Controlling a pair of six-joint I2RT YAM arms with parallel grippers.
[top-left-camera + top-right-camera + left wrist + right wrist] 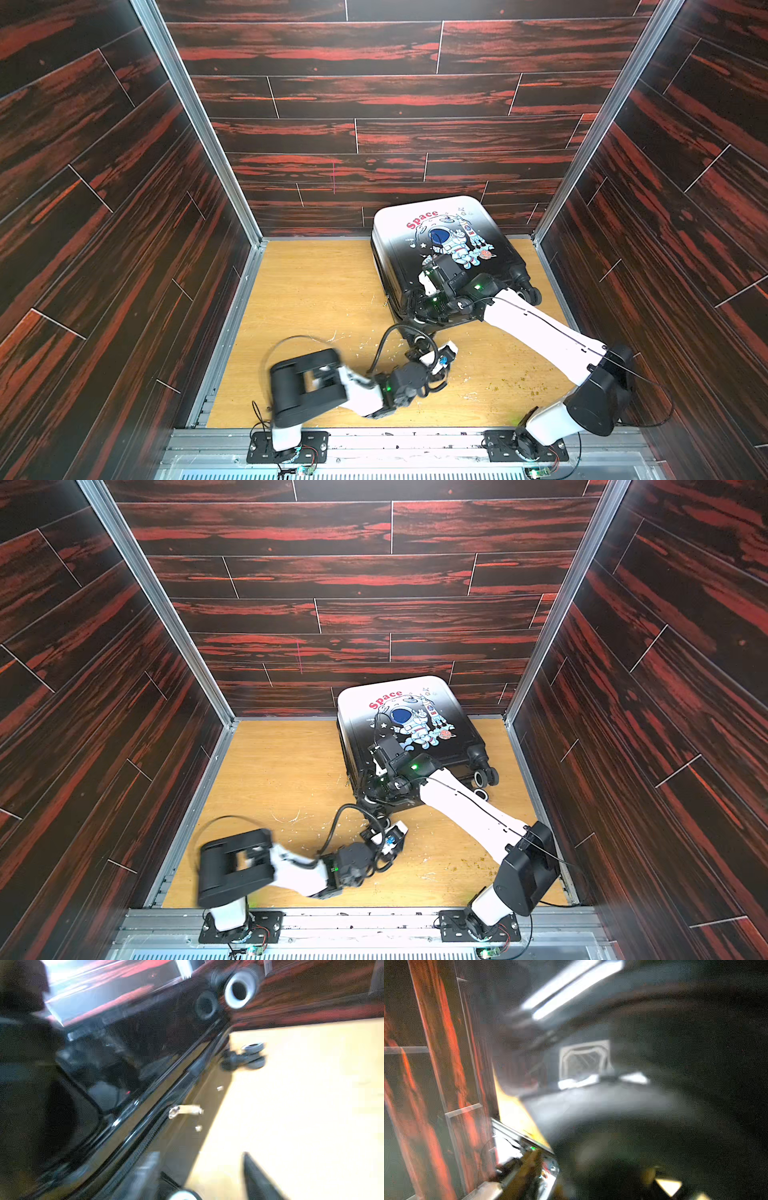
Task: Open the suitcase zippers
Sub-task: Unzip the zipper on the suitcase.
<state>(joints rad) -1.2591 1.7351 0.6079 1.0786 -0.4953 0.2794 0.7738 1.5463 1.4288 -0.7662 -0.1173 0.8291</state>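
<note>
The suitcase (399, 249) lies flat on the wooden surface (316, 291), printed shell up, just beyond my left jaws, with its far end close to the back wall (374, 137). In the left wrist view the zipper track (145, 1147) runs along the side seam ahead of my left jaws. A small metallic pull tab (185, 1110) sticks out from it toward the surface, untouched. My left jaws stand apart with nothing between them. My right arm (540, 328) reaches across the near end of the shell and hides the right jaws in both top views. The right wrist view is too blurred, so I cannot tell whether they are parted or clenched. Black wheels (532, 293) jut from the case beside that arm. A black cable (386, 340) loops up from my left arm (357, 390) toward the case. Pale crumbs (515, 388) dot the surface to the left of both jaws.
</note>
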